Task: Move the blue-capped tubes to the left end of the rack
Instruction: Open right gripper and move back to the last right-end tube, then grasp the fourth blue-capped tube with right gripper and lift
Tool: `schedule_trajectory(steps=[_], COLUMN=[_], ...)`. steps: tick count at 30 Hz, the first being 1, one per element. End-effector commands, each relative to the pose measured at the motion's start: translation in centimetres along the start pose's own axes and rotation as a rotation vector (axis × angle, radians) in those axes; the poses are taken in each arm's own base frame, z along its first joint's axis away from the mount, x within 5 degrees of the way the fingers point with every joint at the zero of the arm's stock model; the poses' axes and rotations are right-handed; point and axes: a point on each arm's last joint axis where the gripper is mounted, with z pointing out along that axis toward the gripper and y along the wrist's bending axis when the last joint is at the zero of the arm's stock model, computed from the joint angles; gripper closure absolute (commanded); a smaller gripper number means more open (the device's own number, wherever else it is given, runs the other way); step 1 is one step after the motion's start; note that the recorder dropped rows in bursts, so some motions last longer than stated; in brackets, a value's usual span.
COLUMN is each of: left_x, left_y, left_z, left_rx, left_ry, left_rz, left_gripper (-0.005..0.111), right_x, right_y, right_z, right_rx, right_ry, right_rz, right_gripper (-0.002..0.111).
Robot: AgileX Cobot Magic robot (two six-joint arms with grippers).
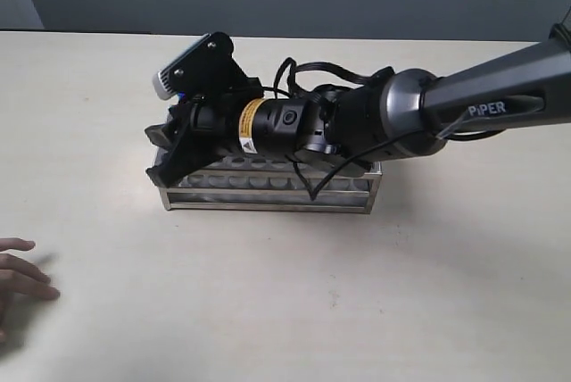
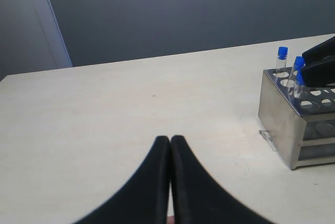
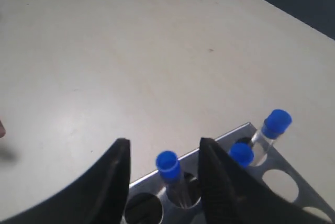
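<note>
One blue-capped tube (image 3: 168, 165) stands upright in a hole at the left end of the rack (image 2: 280, 124), two other tubes (image 3: 242, 153) just beside it; my right tool (image 3: 164, 144) straddles it, jaws open, not touching; the left tool (image 2: 170, 139) is closed, empty, well apart over the counter (image 2: 104, 119); I judge the right arm nearer.
</note>
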Motion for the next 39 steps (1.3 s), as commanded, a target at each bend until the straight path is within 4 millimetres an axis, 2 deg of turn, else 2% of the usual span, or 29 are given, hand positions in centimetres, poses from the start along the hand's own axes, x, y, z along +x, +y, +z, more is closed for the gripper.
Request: schedule_trajectory(steps=[1, 3, 4, 5, 6, 7, 8, 9, 10, 12, 15, 19, 28, 34, 36, 39], left_x=[-0.2, -0.2, -0.2, -0.2, -0.2, -0.2, -0.2, -0.2, -0.2, -0.2, -0.2, -0.2, -0.2, -0.2, -0.2, -0.2], left_y=[0.0, 0.0, 0.0, 0.0, 0.0, 0.0, 0.0, 0.0, 0.0, 0.0, 0.0, 0.0, 0.0, 0.0, 0.0, 0.0], left_z=[0.0, 0.0, 0.0, 0.0, 0.0, 0.0, 0.0, 0.0, 0.0, 0.0, 0.0, 0.0, 0.0, 0.0, 0.0, 0.0], left_rx=[0.006, 0.006, 0.006, 0.006, 0.006, 0.006, 0.006, 0.006, 0.006, 0.006, 0.006, 0.006, 0.006, 0.006, 0.006, 0.006], left_ry=[-0.008, -0.008, -0.008, -0.008, -0.008, -0.008, -0.008, -0.008, -0.008, -0.008, -0.008, -0.008, -0.008, -0.008, -0.008, -0.008], left_rz=[-0.005, -0.005, -0.005, -0.005, -0.005, -0.005, -0.005, -0.005, -0.005, -0.005, -0.005, -0.005, -0.005, -0.005, -0.005, -0.005], left_gripper=[0.106, 0.106, 0.106, 0.106, 0.106, 0.106, 0.106, 0.106, 0.106, 0.106, 0.106, 0.106, 0.106, 0.106, 0.106, 0.106], right_x=[-1.8, -3.8, -5.4, -5.9, -6.6, -6.6, -5.9, -5.4, -3.9, -1.6, 2.1, 4.0, 6.3, 6.6, 6.6, 6.4], right_y=[-0.8, -1.5, -2.4, -2.8, -4.0, -4.5, -5.4, -5.7, -5.6, -4.7, -3.6, -4.2, -4.6, -5.6, -5.9, -6.0], right_z=[-1.3, -3.3, -5.1, -6.0, -8.2, -9.0, -11.1, -12.0, -13.5, -14.6, -14.7, -13.4, -11.5, -9.6, -9.1, -8.9], right_rx=[0.081, 0.139, 0.179, 0.194, 0.235, 0.254, 0.293, 0.307, 0.310, 0.287, 0.251, 0.277, 0.275, 0.281, 0.286, 0.287], right_ry=[0.012, 0.019, -0.003, -0.020, -0.052, -0.053, -0.053, -0.051, -0.065, -0.099, -0.055, -0.033, -0.018, 0.018, 0.046, 0.053], right_rz=[0.056, -0.007, -0.034, -0.032, -0.015, -0.006, 0.020, 0.035, 0.054, 0.110, 0.154, 0.162, 0.209, 0.213, 0.213, 0.236], right_gripper=[0.066, 0.067, 0.067, 0.067, 0.067, 0.067, 0.067, 0.067, 0.067, 0.067, 0.067, 0.067, 0.058, 0.058, 0.063, 0.083])
